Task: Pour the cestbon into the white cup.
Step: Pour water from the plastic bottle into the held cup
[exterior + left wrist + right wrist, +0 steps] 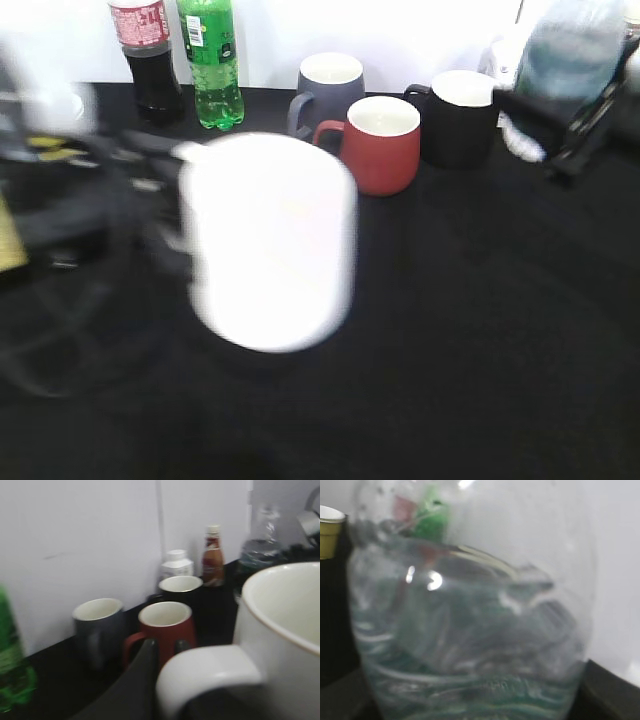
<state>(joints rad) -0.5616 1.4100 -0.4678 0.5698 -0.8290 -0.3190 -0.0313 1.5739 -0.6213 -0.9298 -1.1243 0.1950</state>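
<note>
The white cup [270, 240] is blurred in the exterior view and hangs above the black table, left of centre. My left gripper [167, 652] is shut on its loop handle; the cup's rim and pale inside [280, 630] fill the right of the left wrist view. The cestbon [570, 50] is at the far right, held off the table by my right gripper [560, 125], whose black fingers wrap round it. The clear bottle with its dark green label [470, 620] fills the right wrist view with the fingers showing at both lower corners.
At the back stand a cola bottle [148, 55], a green soda bottle [212, 60], a grey mug [330, 85], a red mug [382, 140] and a black mug [460, 115]. A white jar [176, 565] and sauce bottle [212, 557] stand by the wall. A yellow paper cup [329, 530] shows far left.
</note>
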